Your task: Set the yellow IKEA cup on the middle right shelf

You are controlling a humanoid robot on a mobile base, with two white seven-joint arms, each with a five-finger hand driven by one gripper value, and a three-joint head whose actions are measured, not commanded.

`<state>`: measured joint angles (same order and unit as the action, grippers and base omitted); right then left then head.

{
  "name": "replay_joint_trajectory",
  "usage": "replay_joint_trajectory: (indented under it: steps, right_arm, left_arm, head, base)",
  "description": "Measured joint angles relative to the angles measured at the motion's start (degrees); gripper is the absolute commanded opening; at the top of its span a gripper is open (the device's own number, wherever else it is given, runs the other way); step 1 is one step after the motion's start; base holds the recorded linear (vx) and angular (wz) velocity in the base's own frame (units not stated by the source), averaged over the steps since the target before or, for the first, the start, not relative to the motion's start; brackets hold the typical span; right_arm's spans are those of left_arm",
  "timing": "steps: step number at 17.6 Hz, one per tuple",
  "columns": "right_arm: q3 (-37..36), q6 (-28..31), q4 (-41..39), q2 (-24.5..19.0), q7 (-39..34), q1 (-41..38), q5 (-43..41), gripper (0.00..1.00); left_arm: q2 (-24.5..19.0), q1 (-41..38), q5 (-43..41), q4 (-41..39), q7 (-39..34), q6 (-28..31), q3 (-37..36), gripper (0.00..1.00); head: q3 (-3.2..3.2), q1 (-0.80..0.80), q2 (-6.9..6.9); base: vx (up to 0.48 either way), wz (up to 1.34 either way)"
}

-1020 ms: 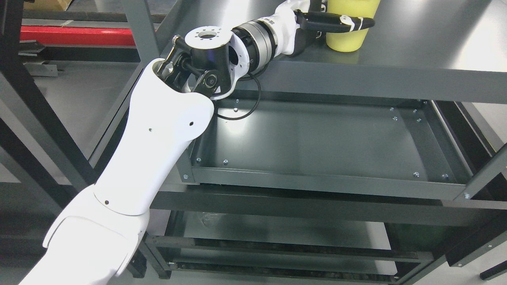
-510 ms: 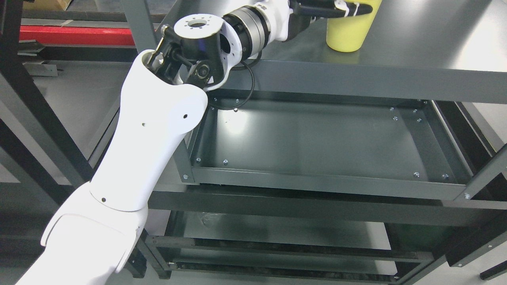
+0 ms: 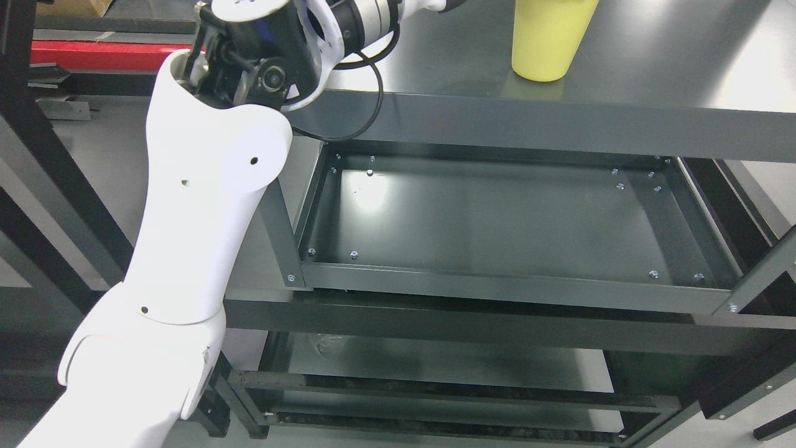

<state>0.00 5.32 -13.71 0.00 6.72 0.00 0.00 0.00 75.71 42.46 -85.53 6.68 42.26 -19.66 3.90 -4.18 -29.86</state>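
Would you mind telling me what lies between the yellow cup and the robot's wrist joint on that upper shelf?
Nothing: in the head view, only bare grey shelf separates the yellow cup from the wrist joint.

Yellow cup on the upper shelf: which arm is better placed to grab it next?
Left. The left arm already reaches up over the upper shelf toward the yellow cup, though its hand is cut off by the top edge. The right arm is not visible.

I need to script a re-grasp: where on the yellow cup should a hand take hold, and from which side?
Grip the yellow cup around its side wall, above the narrower base, coming from its left along the open shelf top. It stands upright and tapers downward, so a sideways wrap probably holds better than a pinch. Its rim is out of frame.
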Motion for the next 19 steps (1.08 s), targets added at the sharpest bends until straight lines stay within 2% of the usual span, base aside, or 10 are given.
replay_joint_trajectory:
  steps: [6, 11, 19]
  right_arm:
    - [0.0, 0.0, 0.0, 0.0, 0.0, 0.0, 0.0, 0.99]
    - [0.0, 0.0, 0.0, 0.0, 0.0, 0.0, 0.0, 0.99]
    - [0.0, 0.0, 0.0, 0.0, 0.0, 0.0, 0.0, 0.99]
  left_arm:
    - [0.0, 0.51, 2.68, -1.59, 7.31, -0.01, 2.11, 0.95]
    - [0.0, 0.18, 10.47, -2.92, 14.35, 5.54, 2.22, 0.95]
    - [0.0, -3.81, 17.94, -4.81, 24.03, 10.31, -3.56, 0.98]
  head:
    - [0.0, 0.0, 0.0]
    - [0.0, 0.0, 0.0]
    - [0.0, 0.0, 0.0]
  base:
    - [0.0, 0.0]
    - [0.0, 0.0]
    - [0.0, 0.0]
